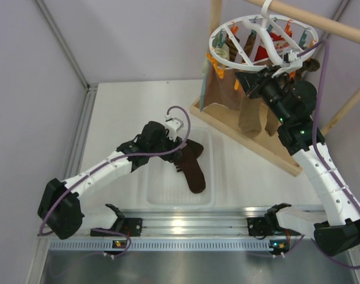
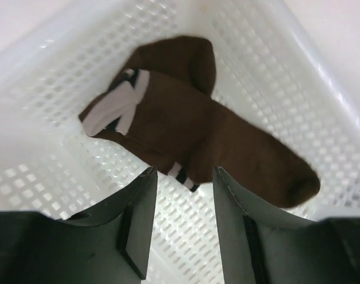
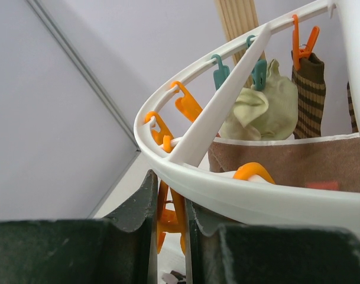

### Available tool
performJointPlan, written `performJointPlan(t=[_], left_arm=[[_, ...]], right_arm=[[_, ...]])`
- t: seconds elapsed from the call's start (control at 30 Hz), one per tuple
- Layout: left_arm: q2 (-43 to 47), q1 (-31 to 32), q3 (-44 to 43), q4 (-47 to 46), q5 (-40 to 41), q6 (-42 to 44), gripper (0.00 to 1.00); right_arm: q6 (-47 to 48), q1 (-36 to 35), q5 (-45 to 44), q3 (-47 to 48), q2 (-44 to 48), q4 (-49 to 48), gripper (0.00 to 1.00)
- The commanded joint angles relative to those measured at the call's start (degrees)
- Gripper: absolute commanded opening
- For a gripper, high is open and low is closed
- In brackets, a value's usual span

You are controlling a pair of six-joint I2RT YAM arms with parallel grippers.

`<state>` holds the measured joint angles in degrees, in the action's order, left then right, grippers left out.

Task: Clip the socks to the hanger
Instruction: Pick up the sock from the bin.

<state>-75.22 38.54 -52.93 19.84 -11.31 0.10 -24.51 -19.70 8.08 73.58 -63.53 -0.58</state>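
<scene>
Two dark brown socks (image 1: 191, 167) with pale cuff stripes lie overlapping in a white mesh basket (image 1: 168, 198). In the left wrist view the socks (image 2: 185, 118) lie just beyond my left gripper (image 2: 184, 177), which is open and empty above the basket floor (image 2: 274, 65). The left gripper (image 1: 180, 151) sits at the socks' cuff end. The round white hanger (image 1: 256, 38) hangs from a wooden rod. My right gripper (image 1: 249, 80) is under its near rim. In the right wrist view the right gripper (image 3: 169, 183) is shut on an orange peg (image 3: 168, 216) hanging below the ring (image 3: 239, 195).
A wooden stand (image 1: 250, 139) with a rod (image 1: 321, 21) carries the hanger. Tan socks (image 1: 250, 115), a red sock (image 1: 268, 47), a pale green sock (image 3: 262, 109) and a striped olive sock (image 3: 310, 94) hang from other pegs. Grey walls stand to the left and behind.
</scene>
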Motion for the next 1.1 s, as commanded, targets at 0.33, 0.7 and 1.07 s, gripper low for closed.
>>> performJointPlan(t=[0.33,0.7,1.07], left_arm=[[-3.6,-8.0,5.4,-22.4,15.7,-36.4,0.54],[-11.5,-10.7,4.1,-24.1,11.6,-38.9,0.49],[-5.4,-11.9,8.6,-28.1,-2.3,-22.4,0.52]], right_arm=[[1.0,0.4,1.8,0.5,0.5,0.0,0.0],[1.4,0.3,1.6,-0.3,0.6,-0.2,0.0],[2.1,0.6,2.2,-0.4,0.5,0.3,0.0]])
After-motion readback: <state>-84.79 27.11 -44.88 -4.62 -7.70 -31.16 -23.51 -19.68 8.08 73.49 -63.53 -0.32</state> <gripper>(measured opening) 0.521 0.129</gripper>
